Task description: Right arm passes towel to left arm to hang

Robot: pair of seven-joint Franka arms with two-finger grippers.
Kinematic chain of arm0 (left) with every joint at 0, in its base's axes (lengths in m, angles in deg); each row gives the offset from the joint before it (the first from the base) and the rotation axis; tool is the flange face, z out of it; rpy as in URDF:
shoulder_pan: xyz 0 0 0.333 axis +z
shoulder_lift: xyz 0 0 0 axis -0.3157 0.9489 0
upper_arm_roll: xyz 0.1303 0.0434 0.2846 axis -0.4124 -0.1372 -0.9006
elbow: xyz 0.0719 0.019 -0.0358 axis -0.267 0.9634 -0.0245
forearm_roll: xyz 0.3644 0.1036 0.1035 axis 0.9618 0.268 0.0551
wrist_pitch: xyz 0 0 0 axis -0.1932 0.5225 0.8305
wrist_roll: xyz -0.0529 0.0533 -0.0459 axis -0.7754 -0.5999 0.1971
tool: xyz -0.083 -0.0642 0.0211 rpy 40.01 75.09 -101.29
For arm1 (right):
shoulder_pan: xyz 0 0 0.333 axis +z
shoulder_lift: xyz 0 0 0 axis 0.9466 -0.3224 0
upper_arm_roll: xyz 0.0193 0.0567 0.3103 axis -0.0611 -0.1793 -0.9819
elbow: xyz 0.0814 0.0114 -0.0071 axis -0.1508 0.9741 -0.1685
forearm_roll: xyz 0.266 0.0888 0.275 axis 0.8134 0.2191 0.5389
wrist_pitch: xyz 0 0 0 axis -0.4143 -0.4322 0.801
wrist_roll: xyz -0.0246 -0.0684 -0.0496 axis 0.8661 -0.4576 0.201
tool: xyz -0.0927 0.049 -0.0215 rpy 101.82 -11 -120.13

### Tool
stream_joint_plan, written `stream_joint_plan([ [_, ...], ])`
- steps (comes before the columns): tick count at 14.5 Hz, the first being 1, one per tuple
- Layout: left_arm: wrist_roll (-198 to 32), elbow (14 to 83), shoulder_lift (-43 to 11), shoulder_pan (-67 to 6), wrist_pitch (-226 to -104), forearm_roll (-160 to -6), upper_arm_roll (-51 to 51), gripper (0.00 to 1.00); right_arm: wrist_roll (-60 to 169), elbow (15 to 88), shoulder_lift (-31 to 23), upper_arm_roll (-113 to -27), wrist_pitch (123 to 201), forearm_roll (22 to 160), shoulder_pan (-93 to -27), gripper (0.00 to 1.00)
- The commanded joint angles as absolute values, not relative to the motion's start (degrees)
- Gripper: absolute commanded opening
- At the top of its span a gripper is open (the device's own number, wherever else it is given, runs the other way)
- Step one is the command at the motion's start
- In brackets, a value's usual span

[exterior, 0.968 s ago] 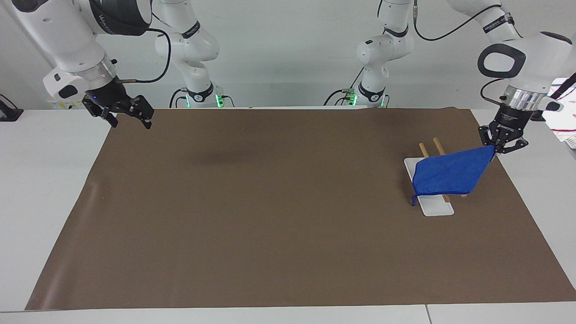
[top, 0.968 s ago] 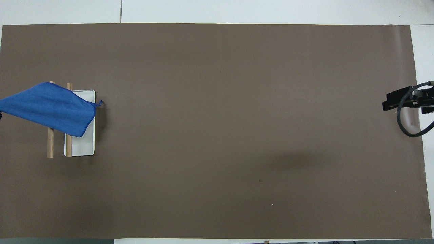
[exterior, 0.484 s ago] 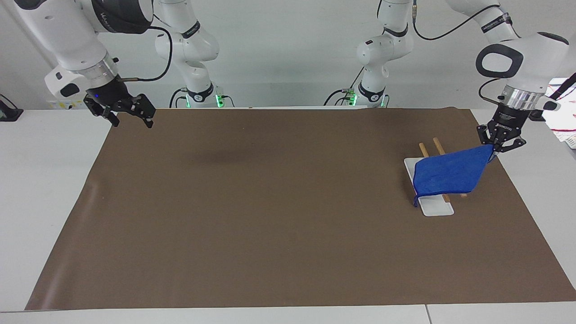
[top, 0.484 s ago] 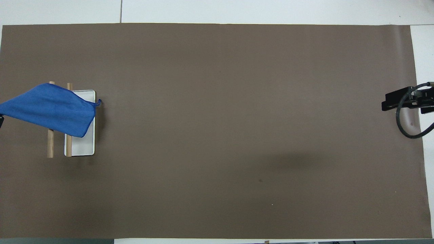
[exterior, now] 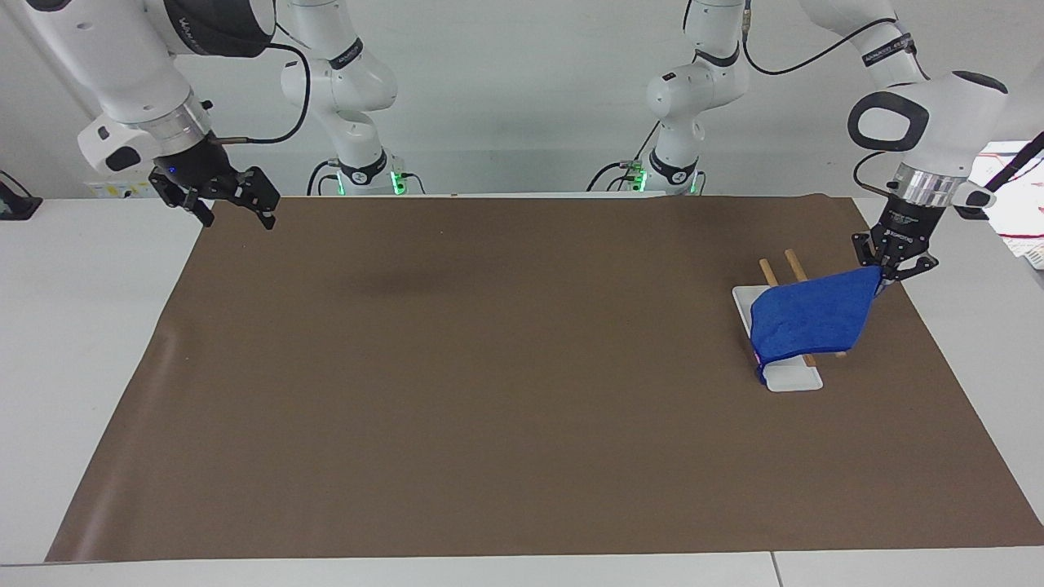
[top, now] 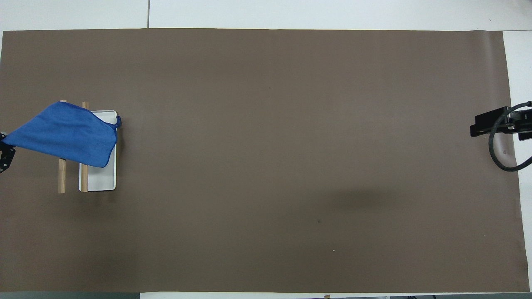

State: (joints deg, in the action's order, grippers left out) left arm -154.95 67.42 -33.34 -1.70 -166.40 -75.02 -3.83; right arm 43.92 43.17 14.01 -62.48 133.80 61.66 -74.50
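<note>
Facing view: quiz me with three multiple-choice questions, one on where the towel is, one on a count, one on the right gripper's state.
1. The towel lies:
A. draped over the rack's bars
B. folded beside the rack
C. under the rack

2. The rack has how many bars?
A. one
B. two
C. four

3. The right gripper is:
A. shut on the towel
B. open and empty
C. shut on a bar

Answers:
1 A, the towel hangs across the bars.
2 B, two wooden bars poke out from under the towel.
3 B, its fingertips stand apart with nothing between them.
</note>
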Motion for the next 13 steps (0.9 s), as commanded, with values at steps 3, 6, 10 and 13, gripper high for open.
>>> stream_joint_plan([
  [3,-149.63,66.43,-34.20,-2.23,-166.94,-73.94,-3.93,1.00,45.15,43.80,14.79,-62.64,133.68,62.01,-75.32,1.00],
  [6,-142.17,60.55,-33.24,-1.70,-160.37,-73.59,-4.02,1.00,45.23,43.89,14.87,-62.73,133.15,62.19,-75.15,1.00],
  [10,-126.71,57.90,-32.44,-2.23,-158.50,-65.16,-3.85,1.00,45.23,43.89,14.87,-62.64,133.15,62.28,-75.15,1.00],
  [13,-114.85,56.41,-32.36,-2.40,-158.06,-65.07,-3.58,1.00,45.23,43.89,14.87,-62.73,133.15,62.28,-75.15,1.00],
])
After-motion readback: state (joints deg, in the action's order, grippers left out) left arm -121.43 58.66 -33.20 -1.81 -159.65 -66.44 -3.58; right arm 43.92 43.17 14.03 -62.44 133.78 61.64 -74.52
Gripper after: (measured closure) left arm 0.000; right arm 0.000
